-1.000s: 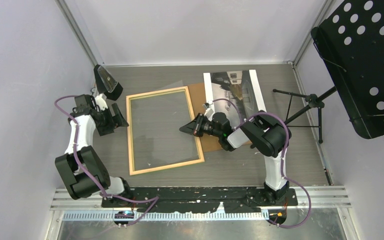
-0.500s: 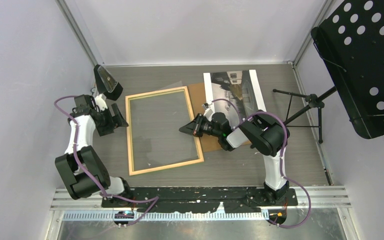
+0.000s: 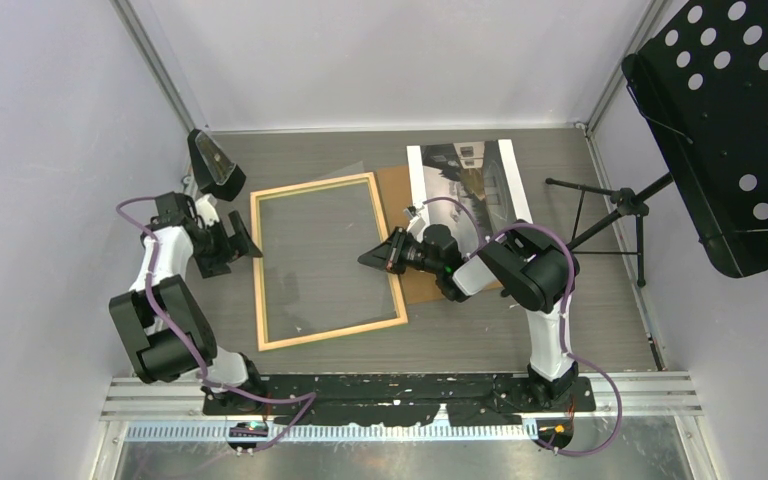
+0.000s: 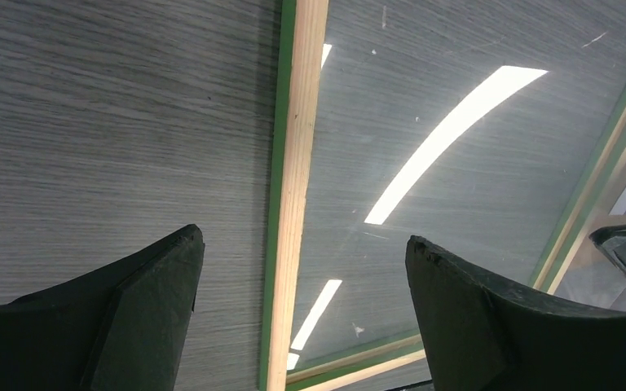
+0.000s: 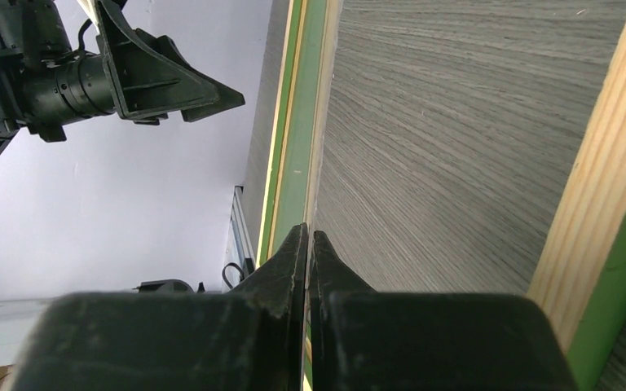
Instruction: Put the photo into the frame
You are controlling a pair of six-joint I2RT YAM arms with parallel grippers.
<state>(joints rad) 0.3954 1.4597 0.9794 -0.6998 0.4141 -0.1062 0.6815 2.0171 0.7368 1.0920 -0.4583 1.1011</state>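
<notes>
Arms come to two, and each arm has one gripper. The left gripper [image 4: 301, 238] has its two fingers spread wide, and they hold nothing. Below the gap between those fingers runs one long side of the frame [image 3: 332, 332]. One finger hangs over the bare table [image 3: 460, 340]. The other finger hangs over the clear sheet [image 3: 320, 260].

The right gripper [image 5: 307, 236] has its two fingers pressed tight together, and it pinches the edge of the clear sheet. Its tip pokes in over the other long side of the frame.

I count one frame. It lies flat between the two grippers, light wood side up, with a thin green edge showing. One clear shiny sheet is held over it.

I count one photo [image 3: 465, 165]. It lies flat outside the frame, behind the right gripper and partly under that arm. It has two white bands, one on each long side. One brown board [image 3: 393, 195] peeks out beside the photo, just next to the right gripper.

One black stand [image 3: 730, 150] with round holes is far off, past the right arm.
</notes>
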